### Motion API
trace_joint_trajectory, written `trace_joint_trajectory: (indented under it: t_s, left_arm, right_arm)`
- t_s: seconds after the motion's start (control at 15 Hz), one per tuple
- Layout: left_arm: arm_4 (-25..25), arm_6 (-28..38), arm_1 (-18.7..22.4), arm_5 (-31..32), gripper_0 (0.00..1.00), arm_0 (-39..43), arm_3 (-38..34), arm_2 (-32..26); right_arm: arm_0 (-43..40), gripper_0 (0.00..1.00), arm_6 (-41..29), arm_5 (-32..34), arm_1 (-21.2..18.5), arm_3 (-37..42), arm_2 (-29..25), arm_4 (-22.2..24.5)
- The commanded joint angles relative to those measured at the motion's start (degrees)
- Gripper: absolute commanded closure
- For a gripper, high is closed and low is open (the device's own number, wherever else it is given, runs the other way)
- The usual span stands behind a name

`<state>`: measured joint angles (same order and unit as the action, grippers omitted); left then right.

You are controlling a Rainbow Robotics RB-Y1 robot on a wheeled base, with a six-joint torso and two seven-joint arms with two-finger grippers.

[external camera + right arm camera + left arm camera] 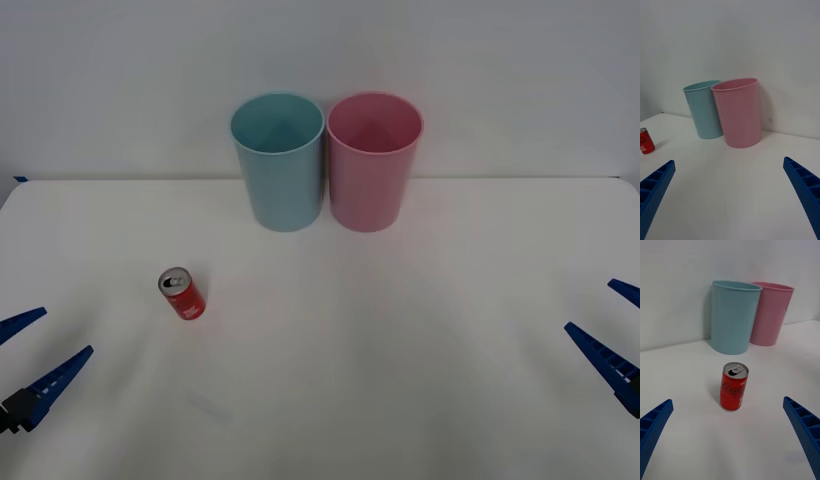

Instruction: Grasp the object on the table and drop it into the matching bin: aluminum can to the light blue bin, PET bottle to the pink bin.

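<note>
The small red aluminium can (181,293) stands upright left of centre on the white table (400,380), and with both the left gripper (25,365) and the right gripper (610,335) wide open and empty, an off-centre closing finger could topple it.

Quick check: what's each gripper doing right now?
Left gripper: open, empty, near the red can.
Right gripper: open, empty, at the table's right edge.
</note>
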<state>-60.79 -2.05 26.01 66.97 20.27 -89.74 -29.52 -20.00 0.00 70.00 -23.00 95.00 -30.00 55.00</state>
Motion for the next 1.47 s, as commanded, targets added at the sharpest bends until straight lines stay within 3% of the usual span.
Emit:
trace_joint_trajectory:
  t_s: [0.07, 0.47, 0.8, 1.0, 1.47]
  left_arm:
    - [-3.4, -1.4, 0.0, -1.5, 0.0, 0.6, 0.0, 0.5]
    - [-1.6, -10.4, 0.0, -12.1, 0.0, 2.8, 0.0, 8.1]
    - [3.2, -11.4, -0.2, -20.4, 0.0, 2.6, 0.7, 15.0]
    - [5.8, -11.7, -0.8, -21.0, 0.0, -0.1, 4.1, 17.7]
    - [2.8, -13.4, -6.7, -21.4, 0.0, -7.5, 10.5, 17.9]
  right_arm:
    - [0.0, 0.0, 0.0, 0.0, 0.0, 0.0, 0.0, 0.0]
    - [0.0, 0.0, 0.0, 0.0, 0.0, 0.0, 0.0, 0.0]
    - [0.0, 0.0, 0.0, 0.0, 0.0, 0.0, 0.0, 0.0]
    - [0.0, 0.0, 0.0, 0.0, 0.0, 0.0, 0.0, 0.0]
    - [0.0, 0.0, 0.0, 0.0, 0.0, 0.0, 0.0, 0.0]
